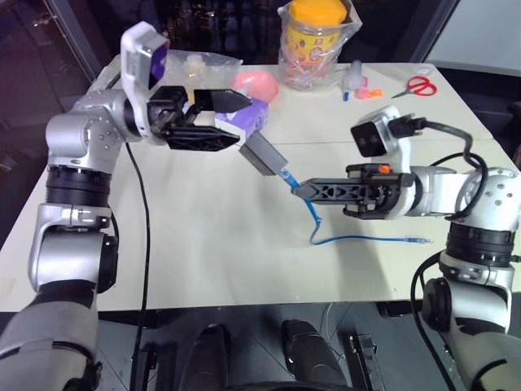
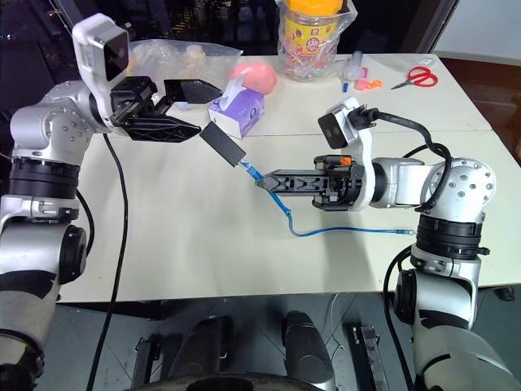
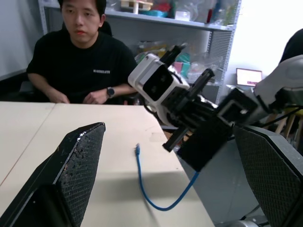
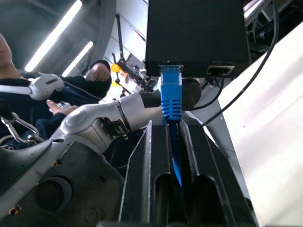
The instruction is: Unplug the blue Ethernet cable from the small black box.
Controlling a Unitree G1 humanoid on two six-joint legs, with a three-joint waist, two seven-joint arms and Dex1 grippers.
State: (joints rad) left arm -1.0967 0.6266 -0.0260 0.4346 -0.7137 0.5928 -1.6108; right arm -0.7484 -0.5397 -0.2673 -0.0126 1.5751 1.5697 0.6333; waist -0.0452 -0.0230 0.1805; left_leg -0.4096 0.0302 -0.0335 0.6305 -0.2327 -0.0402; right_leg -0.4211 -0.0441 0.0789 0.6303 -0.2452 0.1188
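Note:
The small black box (image 1: 262,152) hangs in the air over the table, tilted, with the blue Ethernet cable (image 1: 312,213) plugged into its lower end. My right gripper (image 1: 298,189) is shut on the cable just behind the blue plug (image 4: 170,94), and the box (image 4: 196,30) sits right past its fingertips. The rest of the cable drops to the table and ends in a free clear plug (image 1: 418,240). My left gripper (image 1: 244,122) is open, its fingers (image 3: 78,170) wide apart. The box (image 3: 206,142) is just beyond its fingertips, untouched.
A purple-white tissue box (image 1: 251,120) stands behind the left gripper, beside a pink object (image 1: 256,81) and a plastic bag (image 1: 199,67). A yellow-lidded jar (image 1: 313,37), a small bottle (image 1: 355,80) and red scissors (image 1: 419,85) lie at the far edge. A person (image 3: 80,61) sits across the table.

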